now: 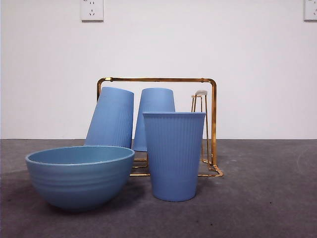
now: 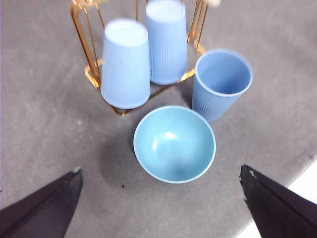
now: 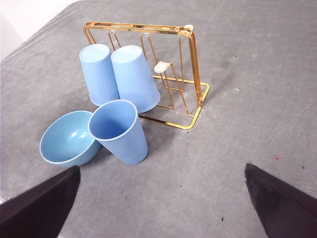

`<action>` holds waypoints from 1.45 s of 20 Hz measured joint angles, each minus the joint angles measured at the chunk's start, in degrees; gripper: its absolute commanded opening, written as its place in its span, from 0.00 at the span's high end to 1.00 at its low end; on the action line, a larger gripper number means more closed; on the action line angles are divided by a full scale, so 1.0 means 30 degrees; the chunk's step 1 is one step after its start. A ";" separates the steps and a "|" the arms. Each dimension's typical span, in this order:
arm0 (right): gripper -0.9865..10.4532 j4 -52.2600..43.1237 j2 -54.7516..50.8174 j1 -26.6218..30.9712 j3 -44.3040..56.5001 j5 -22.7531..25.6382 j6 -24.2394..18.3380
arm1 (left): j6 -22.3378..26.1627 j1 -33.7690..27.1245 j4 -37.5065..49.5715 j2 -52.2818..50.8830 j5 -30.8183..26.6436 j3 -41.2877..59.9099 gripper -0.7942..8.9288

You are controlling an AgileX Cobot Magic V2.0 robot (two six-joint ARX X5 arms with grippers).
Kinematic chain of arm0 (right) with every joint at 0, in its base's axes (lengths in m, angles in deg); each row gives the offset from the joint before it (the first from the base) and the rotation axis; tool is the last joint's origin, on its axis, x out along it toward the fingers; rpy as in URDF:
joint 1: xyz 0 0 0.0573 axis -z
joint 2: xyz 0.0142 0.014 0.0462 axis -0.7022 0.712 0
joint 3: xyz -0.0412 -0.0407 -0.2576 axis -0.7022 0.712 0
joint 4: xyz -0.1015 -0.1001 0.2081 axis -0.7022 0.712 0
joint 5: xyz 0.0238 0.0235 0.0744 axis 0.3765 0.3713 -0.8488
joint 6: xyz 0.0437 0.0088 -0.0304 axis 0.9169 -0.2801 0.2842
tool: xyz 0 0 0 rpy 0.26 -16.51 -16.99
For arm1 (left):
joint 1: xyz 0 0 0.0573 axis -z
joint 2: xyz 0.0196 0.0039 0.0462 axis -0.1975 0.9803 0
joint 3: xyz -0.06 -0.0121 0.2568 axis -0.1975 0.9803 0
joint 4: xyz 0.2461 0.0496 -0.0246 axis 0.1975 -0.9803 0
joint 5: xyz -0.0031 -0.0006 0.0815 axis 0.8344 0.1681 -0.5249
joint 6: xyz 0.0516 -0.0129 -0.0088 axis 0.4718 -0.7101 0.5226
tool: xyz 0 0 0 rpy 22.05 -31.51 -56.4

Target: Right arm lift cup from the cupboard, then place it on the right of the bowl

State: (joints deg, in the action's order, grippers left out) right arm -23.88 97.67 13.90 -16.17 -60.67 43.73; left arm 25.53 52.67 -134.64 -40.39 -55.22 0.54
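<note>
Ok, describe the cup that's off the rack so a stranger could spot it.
Find the gold wire rack. In front of it, right of the wide blue bowl, stands a ribbed blue cup. Unlike the two cups hung upside down, it stands mouth up on the table.

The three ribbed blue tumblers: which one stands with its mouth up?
The ribbed blue tumbler on the grey table beside the wide blue bowl; the other two tumblers hang upside down on the gold wire rack.

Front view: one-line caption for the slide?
Upright blue cup stands right of the bowl; two cups hang inverted on the gold rack; no gripper in frame.
</note>
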 measured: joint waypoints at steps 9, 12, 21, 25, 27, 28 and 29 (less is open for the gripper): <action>0.70 0.0000 0.0000 0.0000 0.0000 0.0029 0.0015 | -0.0874 0.0000 0.0350 -0.4692 0.0000 0.2251 0.81; 0.89 0.0000 0.0000 0.0007 0.0000 0.0080 0.0007 | -0.0933 -0.0007 0.0539 -0.4692 0.0000 0.2251 0.89; 0.89 -0.0044 0.0000 0.0000 0.0000 0.0080 0.0000 | -0.0954 0.0000 0.0641 -0.4692 0.0000 0.2251 0.89; 0.89 -0.0073 0.0000 0.0000 0.0000 0.0080 0.0000 | -0.0954 -0.0393 0.0772 -0.5027 0.0007 0.2492 0.89; 0.89 -0.0073 0.0000 0.0007 0.0000 0.0080 0.0000 | -0.0750 -0.1785 0.1246 -0.5632 0.0007 0.2885 0.89; 0.89 -0.0080 0.0000 0.0000 0.0000 0.0080 0.0000 | -0.0656 -0.2790 0.2113 -0.5989 0.0007 0.3373 0.89; 0.89 -0.0073 0.0000 0.0000 0.0000 0.0080 0.0000 | -0.0459 -0.4248 0.3592 -0.6572 0.0007 0.4379 0.89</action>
State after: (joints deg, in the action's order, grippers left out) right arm -24.10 97.67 13.90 -16.17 -60.43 43.73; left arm 24.15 39.92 -123.86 -60.10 -55.19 13.67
